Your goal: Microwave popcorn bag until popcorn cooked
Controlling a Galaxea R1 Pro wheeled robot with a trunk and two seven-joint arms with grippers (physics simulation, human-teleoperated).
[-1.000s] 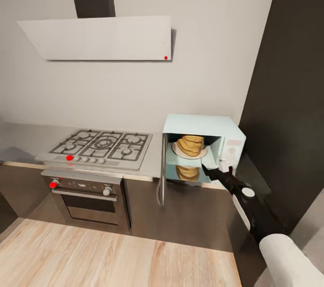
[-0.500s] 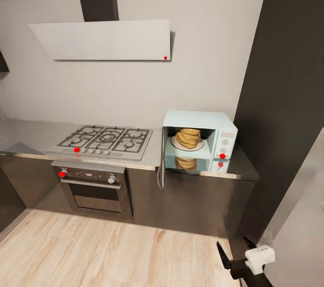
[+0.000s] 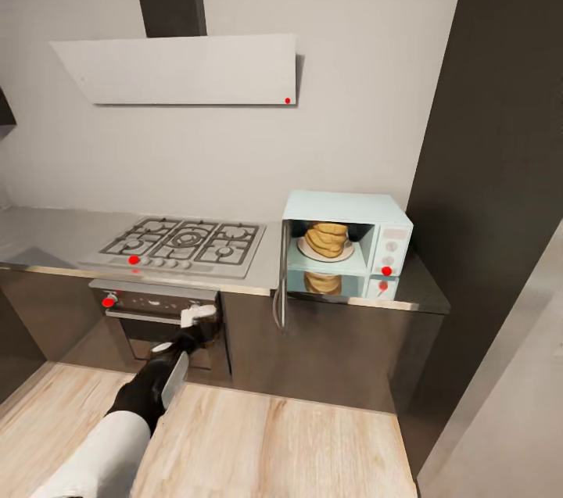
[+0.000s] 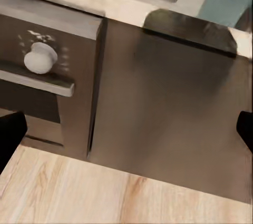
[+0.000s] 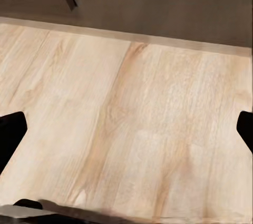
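The grey steel table (image 3: 47,236) runs along the wall, carrying the gas hob (image 3: 181,244) at its middle and, at three o'clock of the hob, just beside it, the pale blue microwave (image 3: 344,244) with door open.

Premises: a domestic kitchen. Evidence noted: a gas hob (image 3: 178,244) set into a grey steel countertop (image 3: 47,236), a built-in oven (image 3: 160,326) with white knobs beneath it, an extractor hood (image 3: 184,68) on the wall above, a pale blue microwave (image 3: 348,244), dark cabinet fronts (image 3: 336,349) and wood-plank flooring (image 3: 274,443).
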